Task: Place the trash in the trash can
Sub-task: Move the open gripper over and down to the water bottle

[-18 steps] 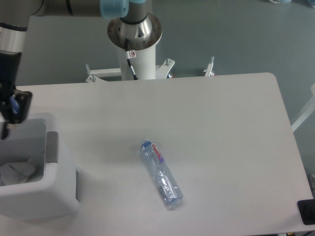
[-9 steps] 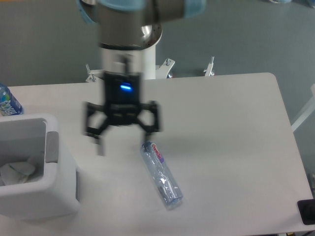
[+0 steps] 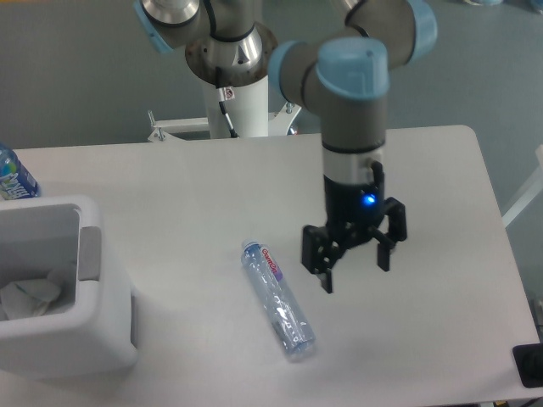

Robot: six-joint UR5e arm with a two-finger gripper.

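A slim clear bottle (image 3: 277, 298) with a red-purple label and pale blue cap lies on its side on the white table (image 3: 424, 186), cap toward the back left. My gripper (image 3: 355, 273) hangs open and empty just to the right of the bottle, high above the table. The white trash can (image 3: 64, 335) stands at the left edge. A crumpled white tissue (image 3: 30, 297) lies inside it.
A bottle with a blue label (image 3: 14, 176) stands at the far left behind the bin. The robot's base column (image 3: 237, 93) rises behind the table's back edge. A dark object (image 3: 530, 365) sits at the bottom right corner.
The arm has swung from over the bin at the left across the table to the right of the lying bottle. The bottle and the tissue have not moved.
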